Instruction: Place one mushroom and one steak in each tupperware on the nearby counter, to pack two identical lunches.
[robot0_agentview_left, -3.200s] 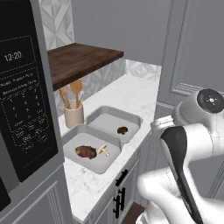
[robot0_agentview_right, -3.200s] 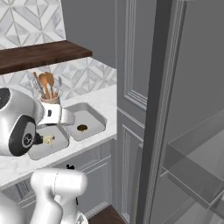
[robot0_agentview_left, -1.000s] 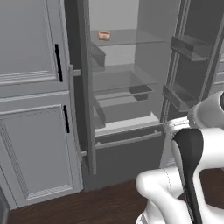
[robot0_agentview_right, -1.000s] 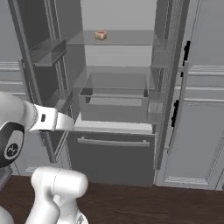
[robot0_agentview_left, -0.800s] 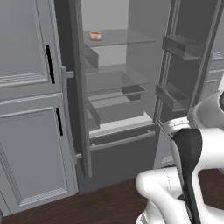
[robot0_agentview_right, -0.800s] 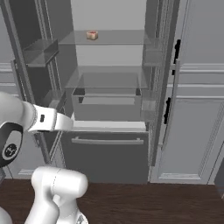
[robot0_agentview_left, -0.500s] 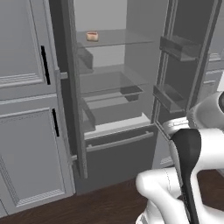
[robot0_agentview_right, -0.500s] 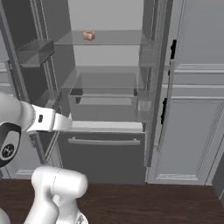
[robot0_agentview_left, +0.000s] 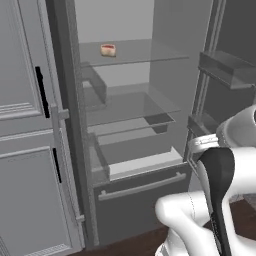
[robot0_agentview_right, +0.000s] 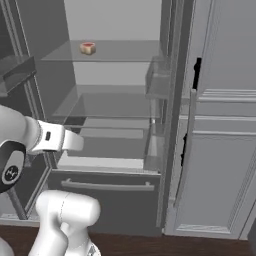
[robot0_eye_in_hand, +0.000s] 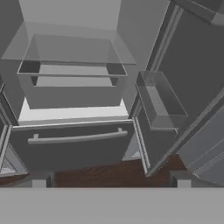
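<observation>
A small red-and-white steak (robot0_agentview_left: 108, 49) (robot0_agentview_right: 88, 48) lies alone on the upper glass shelf (robot0_agentview_left: 150, 52) of an open fridge. In the hand view my gripper (robot0_eye_in_hand: 111, 183) points at the fridge's lower part. It is open, the two grey fingertips (robot0_eye_in_hand: 39, 182) far apart with nothing between them. It is well short of the fridge and far below the steak. The tupperware, the counter and the mushroom are out of view.
The fridge doors stand open on both sides, carrying clear door bins (robot0_eye_in_hand: 159, 100) (robot0_agentview_left: 225, 67). A clear drawer (robot0_eye_in_hand: 72, 72) sits under the lower shelf, above a grey pull-out drawer with a bar handle (robot0_eye_in_hand: 76, 138) (robot0_agentview_left: 142, 186). Grey cabinets (robot0_agentview_left: 25, 150) (robot0_agentview_right: 220, 150) flank the fridge over a dark wooden floor (robot0_eye_in_hand: 105, 173).
The base has driven from the counter with the two trays round to the open fridge, and the fridge has grown a little larger in both base views. The gripper has stayed open.
</observation>
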